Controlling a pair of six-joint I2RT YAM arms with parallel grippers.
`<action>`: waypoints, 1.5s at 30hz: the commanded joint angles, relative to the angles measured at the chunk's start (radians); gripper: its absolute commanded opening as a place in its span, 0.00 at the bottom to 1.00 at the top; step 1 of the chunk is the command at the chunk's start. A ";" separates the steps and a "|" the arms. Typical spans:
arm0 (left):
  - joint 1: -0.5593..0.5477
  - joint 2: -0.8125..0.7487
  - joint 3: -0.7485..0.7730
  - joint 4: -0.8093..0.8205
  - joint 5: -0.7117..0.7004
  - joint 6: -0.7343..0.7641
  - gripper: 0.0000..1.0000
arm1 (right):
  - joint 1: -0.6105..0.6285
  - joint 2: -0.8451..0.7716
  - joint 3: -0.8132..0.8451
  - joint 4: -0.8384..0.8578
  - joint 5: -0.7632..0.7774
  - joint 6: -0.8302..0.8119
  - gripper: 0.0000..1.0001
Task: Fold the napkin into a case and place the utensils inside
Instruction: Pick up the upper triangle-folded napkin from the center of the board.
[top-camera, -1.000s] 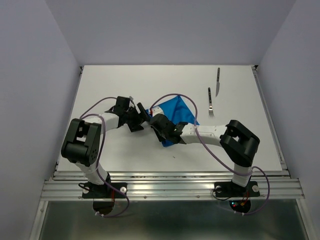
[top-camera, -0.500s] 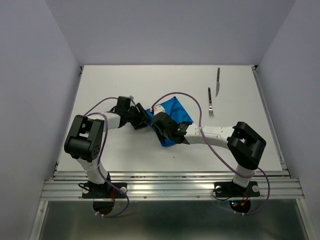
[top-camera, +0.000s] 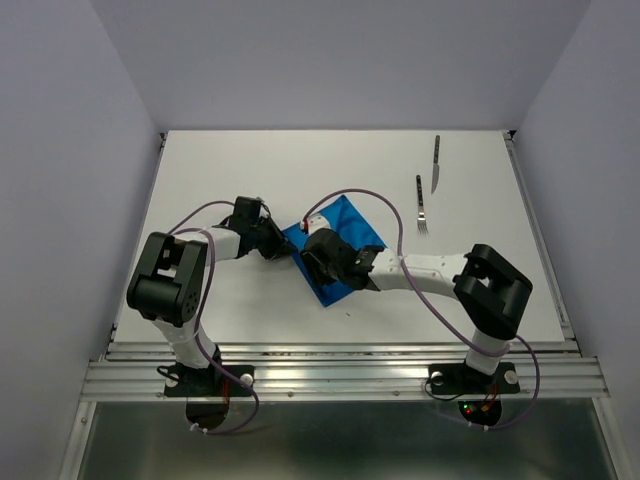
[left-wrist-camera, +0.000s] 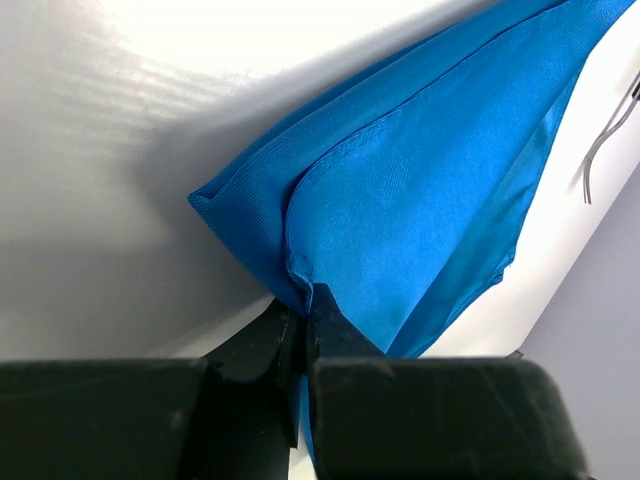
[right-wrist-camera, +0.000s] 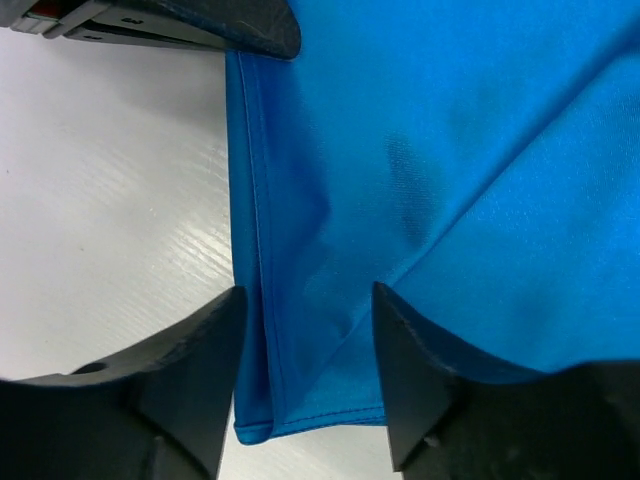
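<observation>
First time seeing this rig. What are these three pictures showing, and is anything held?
Two robot arms are bolted at the near edge of a white table. The wide picture looks down from above and behind them. The other two come from a camera on each wrist, so each shows its own gripper at the bottom. The left gripper is pinched shut on a corner of the folded blue napkin. The right gripper is open, straddling the napkin's edge and holding nothing. A fork and a knife lie side by side at the far right, away from the napkin.
</observation>
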 joint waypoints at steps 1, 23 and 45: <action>-0.005 -0.083 -0.027 -0.029 -0.017 -0.019 0.00 | 0.041 -0.033 0.020 0.001 0.047 -0.021 0.62; -0.009 -0.097 -0.016 -0.062 -0.017 -0.041 0.00 | 0.204 0.171 0.118 -0.064 0.400 -0.059 0.61; 0.036 -0.200 0.213 -0.323 -0.121 0.100 0.00 | 0.213 0.123 0.278 -0.059 0.259 -0.055 0.01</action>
